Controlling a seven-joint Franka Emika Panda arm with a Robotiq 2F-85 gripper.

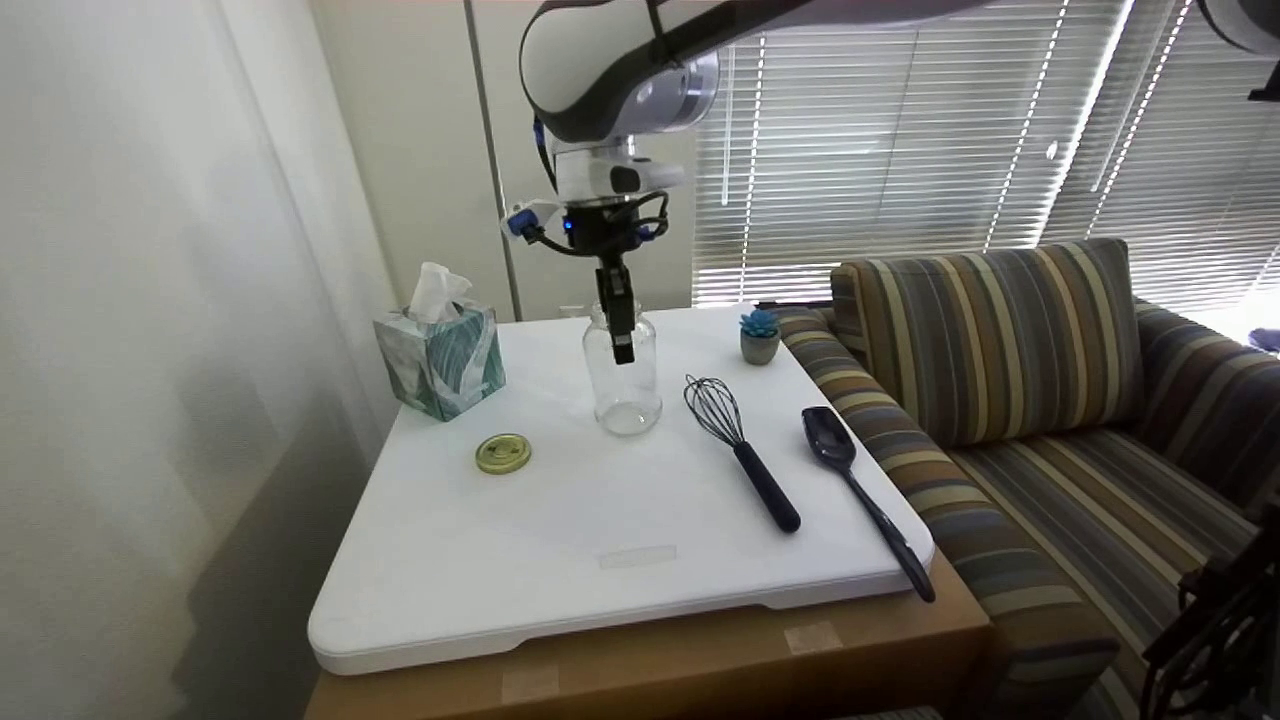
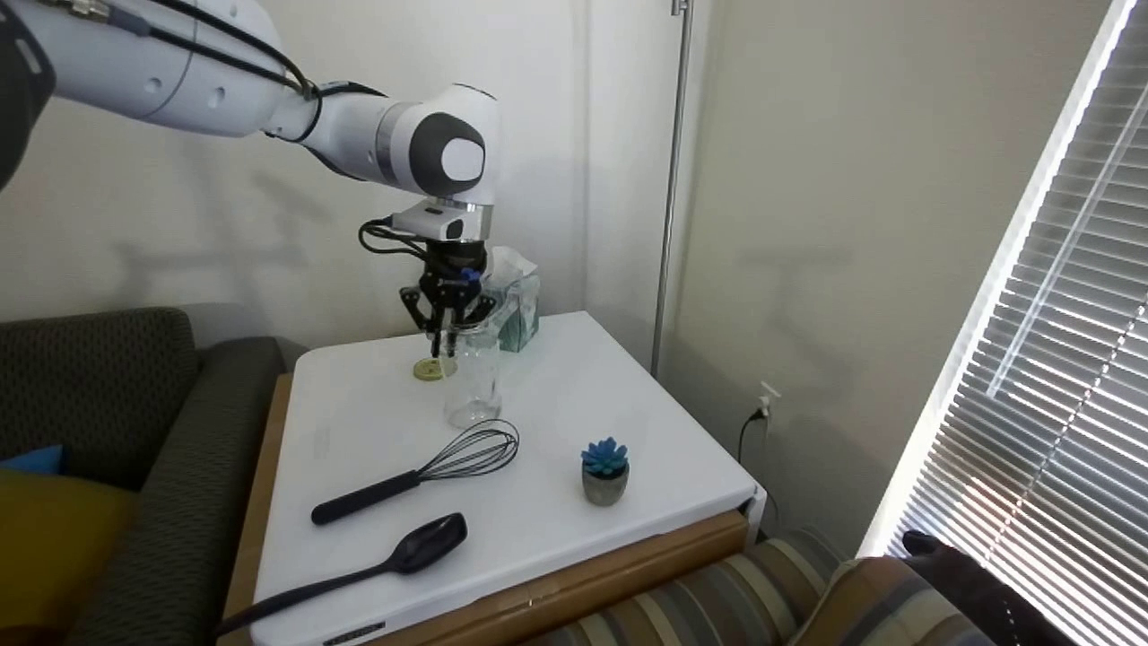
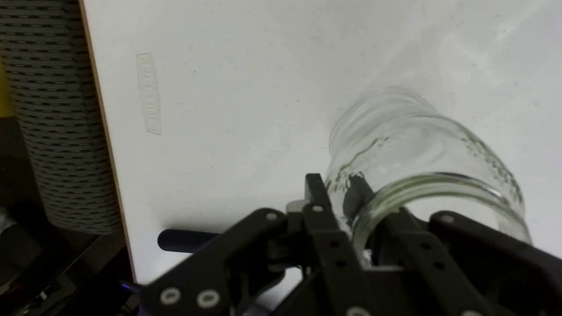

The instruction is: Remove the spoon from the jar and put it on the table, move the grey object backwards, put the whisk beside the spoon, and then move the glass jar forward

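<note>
Where clear glass jar (image 3: 428, 153) narrows, end effector (image 3: 337, 191) pinches its wall, 1 finger (image 3: 356, 198) inside.

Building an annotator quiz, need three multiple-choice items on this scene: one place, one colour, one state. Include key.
1) Where is the spoon?
A) On the sofa
B) On the table, beside the whisk
C) Inside the tissue box

2) What colour are the leaves of the plant?
A) Blue
B) Red
C) White

3) The top of the jar is:
A) Capped
B) Taped over
C) Open

Key:
1 B: both exterior views show it lying there.
2 A: blue in both exterior views.
3 C: the wrist view shows it uncovered, and the lid lies apart.
</note>
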